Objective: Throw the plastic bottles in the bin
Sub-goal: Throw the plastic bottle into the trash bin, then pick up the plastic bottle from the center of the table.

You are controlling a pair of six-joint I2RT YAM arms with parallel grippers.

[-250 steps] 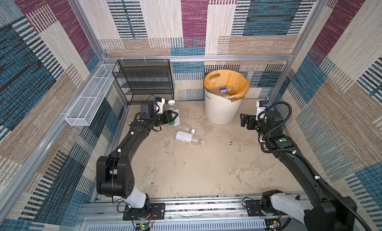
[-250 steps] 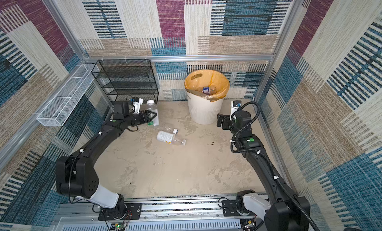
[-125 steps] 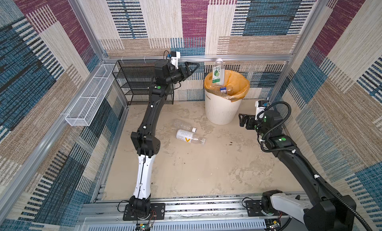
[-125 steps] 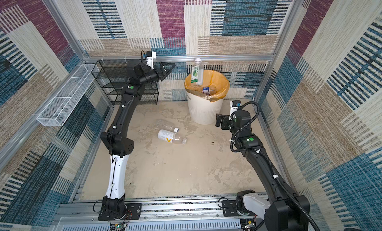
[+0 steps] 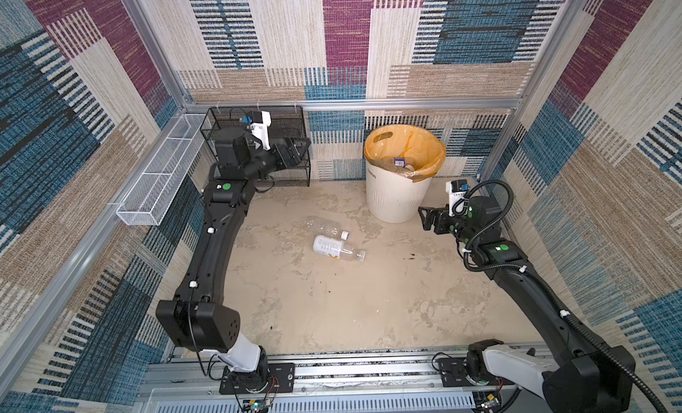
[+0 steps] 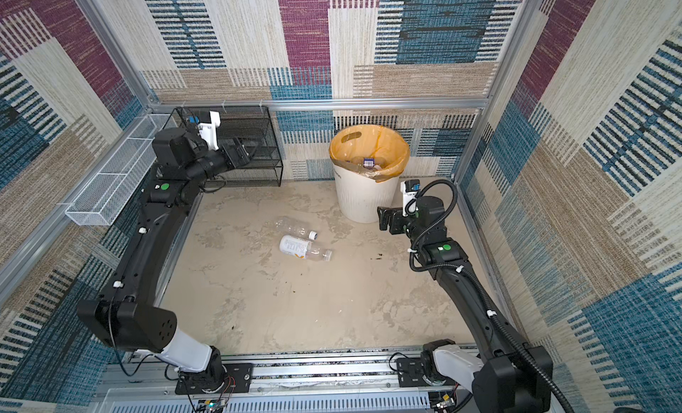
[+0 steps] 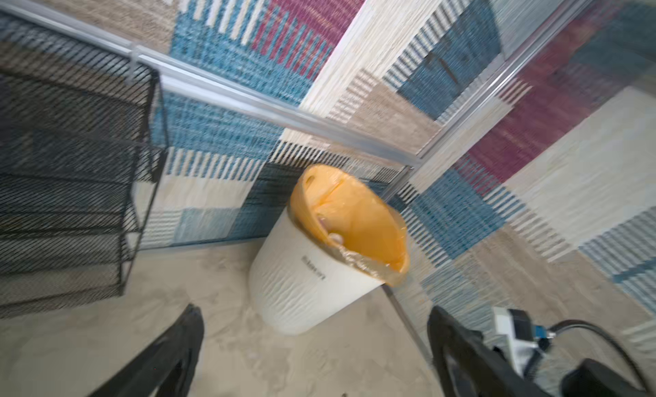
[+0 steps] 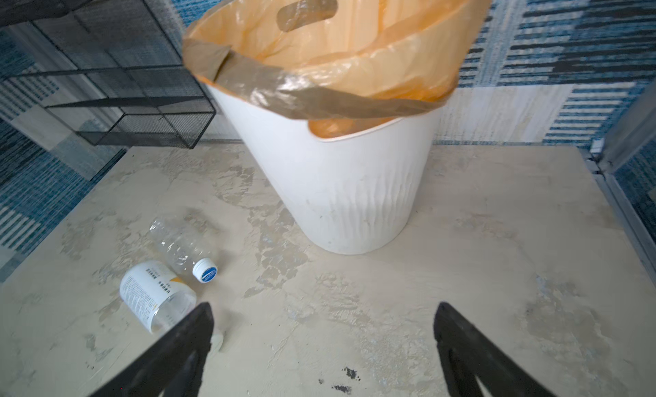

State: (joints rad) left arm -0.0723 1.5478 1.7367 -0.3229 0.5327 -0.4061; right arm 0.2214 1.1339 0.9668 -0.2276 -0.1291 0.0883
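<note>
The bin (image 5: 402, 193) (image 6: 363, 200), white and ribbed with an orange liner, stands at the back of the floor, and bottles (image 5: 400, 163) lie inside it. Two plastic bottles lie side by side on the floor: a clear one with a white cap (image 5: 326, 226) (image 8: 177, 248) and a white-labelled one (image 5: 332, 247) (image 8: 152, 296). My left gripper (image 5: 300, 149) (image 7: 315, 310) hangs open and empty in front of the rack, facing the bin (image 7: 312, 288). My right gripper (image 5: 424, 217) (image 8: 324, 306) is open and empty, raised beside the bin (image 8: 348, 185), to the right of the bottles.
A black mesh rack (image 5: 258, 134) stands at the back left corner. A long white wire basket (image 5: 162, 175) hangs on the left wall. Patterned walls close in three sides, and a metal rail (image 5: 332, 367) with both arm bases runs along the front.
The left arm swung up from the floor with a bottle, let it go over the bin, and has come back down before the rack, open. The right gripper barely moved.
</note>
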